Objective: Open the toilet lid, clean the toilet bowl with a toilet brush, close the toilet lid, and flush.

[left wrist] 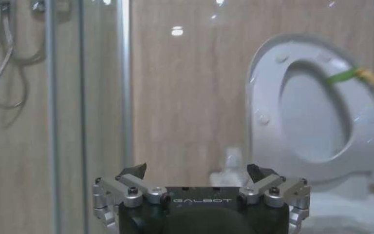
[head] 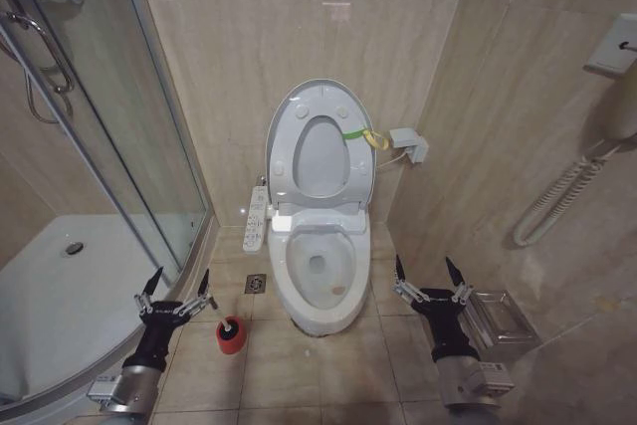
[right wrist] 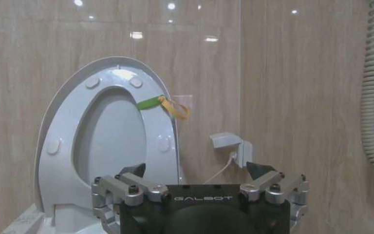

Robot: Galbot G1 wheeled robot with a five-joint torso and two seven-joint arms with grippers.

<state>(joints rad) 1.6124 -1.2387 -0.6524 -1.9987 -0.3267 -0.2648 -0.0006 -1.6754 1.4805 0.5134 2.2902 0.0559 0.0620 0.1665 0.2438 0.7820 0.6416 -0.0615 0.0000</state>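
While the toilet lid (head: 320,151) is standing straight up against the wall, the toilet bowl (head: 318,281) is sitting open on the floor below it. The left gripper (head: 177,288) is hanging wide open, holding nothing, near the red holder cup (head: 231,335) with the toilet brush (head: 230,326) in it. The right gripper (head: 429,274) is waiting open and holding nothing too, beside the bowl's other side.

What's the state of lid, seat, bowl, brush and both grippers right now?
toilet lid: raised, leaning back toward the wall.
seat: raised too, against the lid.
toilet bowl: uncovered, open.
toilet brush: standing in its red holder cup on the floor, untouched.
left gripper: open, holding nothing, low near the shower door.
right gripper: open, holding nothing, low on the bowl's other side.
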